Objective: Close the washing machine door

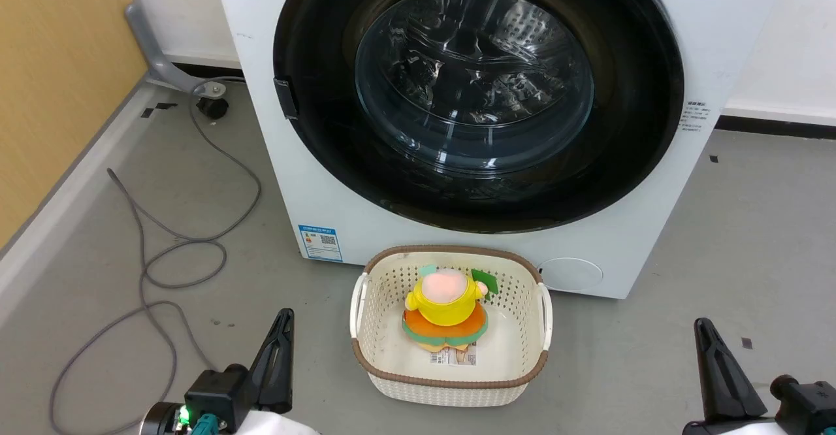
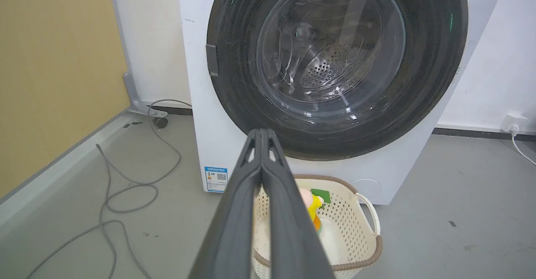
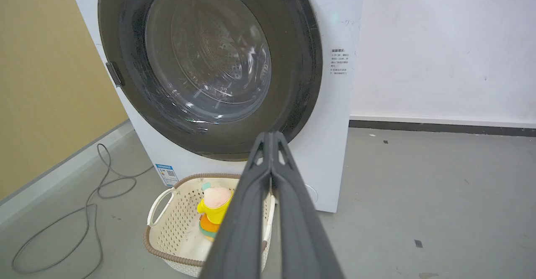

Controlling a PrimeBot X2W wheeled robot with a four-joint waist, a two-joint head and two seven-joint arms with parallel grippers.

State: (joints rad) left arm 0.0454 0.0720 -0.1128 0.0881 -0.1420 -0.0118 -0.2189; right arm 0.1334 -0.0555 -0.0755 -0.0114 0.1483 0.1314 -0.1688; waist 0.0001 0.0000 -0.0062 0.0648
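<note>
The washing machine (image 1: 307,174) stands white and square ahead of me, and the washing machine door (image 1: 475,82) lies flat against its front, black rim all round, the glass bowl in the middle showing the steel drum behind. A small dark tab sits at the rim's left edge. A blue label (image 1: 320,243) is low on the left. On the grey floor just before it rests a cream basket (image 1: 450,390) holding a yellow-and-orange plush toy (image 1: 447,307). A grey cable (image 1: 259,190) loops to the left. My left gripper (image 1: 285,317) and right gripper (image 1: 702,327) hang low, each a single dark wedge.
</note>
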